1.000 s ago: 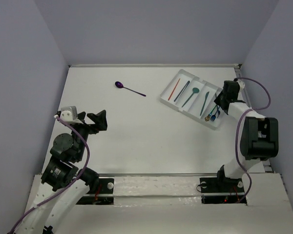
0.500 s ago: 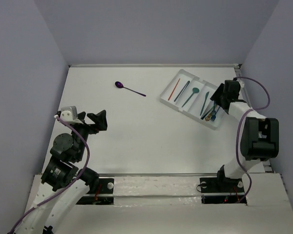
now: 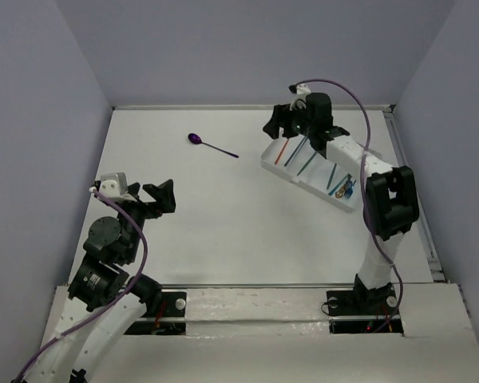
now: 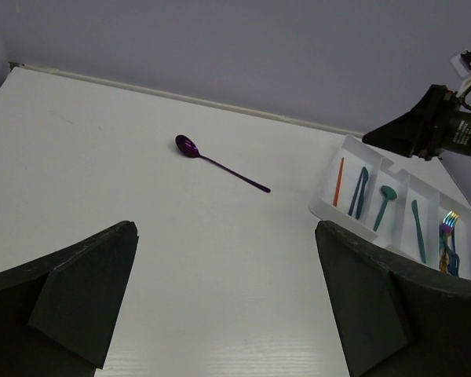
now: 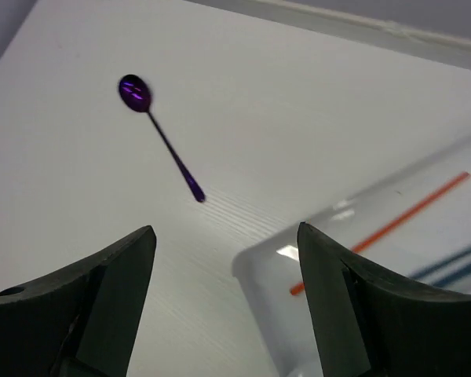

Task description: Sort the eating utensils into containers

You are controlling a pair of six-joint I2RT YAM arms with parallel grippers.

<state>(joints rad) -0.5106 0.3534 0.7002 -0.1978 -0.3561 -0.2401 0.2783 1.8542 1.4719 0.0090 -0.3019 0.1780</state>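
Observation:
A purple spoon [image 3: 214,147] lies alone on the white table, left of the white tray [image 3: 303,182]. The tray's containers hold an orange stick [image 3: 284,147], blue sticks [image 3: 298,149], a teal spoon [image 3: 312,158], a teal utensil [image 3: 334,169] and gold and blue forks [image 3: 347,187]. My right gripper [image 3: 273,128] hovers open and empty over the tray's far left corner. In its wrist view its open jaws [image 5: 225,232] frame the tray corner [image 5: 330,228], with the purple spoon [image 5: 166,145] ahead. My left gripper [image 3: 164,198] is open and empty, far from the spoon [image 4: 224,167].
Grey walls close the table at the back and on both sides. The tray [image 4: 322,210] lies diagonally at the right. Bare white table stretches between the spoon and my left arm.
My right gripper opened and swung from the tray's near right end to its far left corner, nearer the purple spoon. The left arm stayed still.

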